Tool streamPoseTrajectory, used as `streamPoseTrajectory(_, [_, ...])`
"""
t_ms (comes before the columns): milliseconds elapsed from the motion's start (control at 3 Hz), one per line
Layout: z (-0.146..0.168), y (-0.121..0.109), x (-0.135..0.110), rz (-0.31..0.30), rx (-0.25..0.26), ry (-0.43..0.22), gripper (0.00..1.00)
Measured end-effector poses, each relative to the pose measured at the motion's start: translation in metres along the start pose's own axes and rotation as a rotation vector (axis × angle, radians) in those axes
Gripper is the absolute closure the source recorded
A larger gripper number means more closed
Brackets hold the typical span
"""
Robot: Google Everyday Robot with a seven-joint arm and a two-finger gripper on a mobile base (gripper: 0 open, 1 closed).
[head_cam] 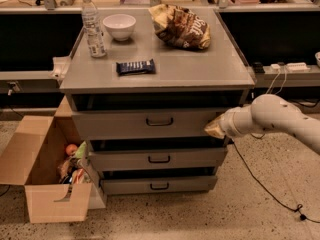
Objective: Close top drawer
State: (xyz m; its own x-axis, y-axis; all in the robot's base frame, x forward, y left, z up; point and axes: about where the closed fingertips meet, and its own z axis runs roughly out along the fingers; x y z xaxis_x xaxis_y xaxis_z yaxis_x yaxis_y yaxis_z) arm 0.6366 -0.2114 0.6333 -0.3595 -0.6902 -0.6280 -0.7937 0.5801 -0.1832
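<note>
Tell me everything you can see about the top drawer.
The top drawer is wide, with a plain flat grey front, the tallest of three, and one small dark wire handle at its centre. It stands partly pulled out, a dark gap showing above it under the cabinet top. The end effector sits at the front's right end, apparently touching it.
</note>
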Motion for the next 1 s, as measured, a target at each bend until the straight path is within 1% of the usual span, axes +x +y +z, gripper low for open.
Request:
streamPoseTrajectory(333, [0.0,0.0,0.0,0.0,0.0,0.0,0.28])
streamPoseTrajectory(667, [-0.0006,0.0026,-0.0009,0.001,0.002,-0.02,0.05])
streamPoseTrajectory(1000, [-0.0036,0.0073,0.0011,0.001,0.002,-0.022,0.0])
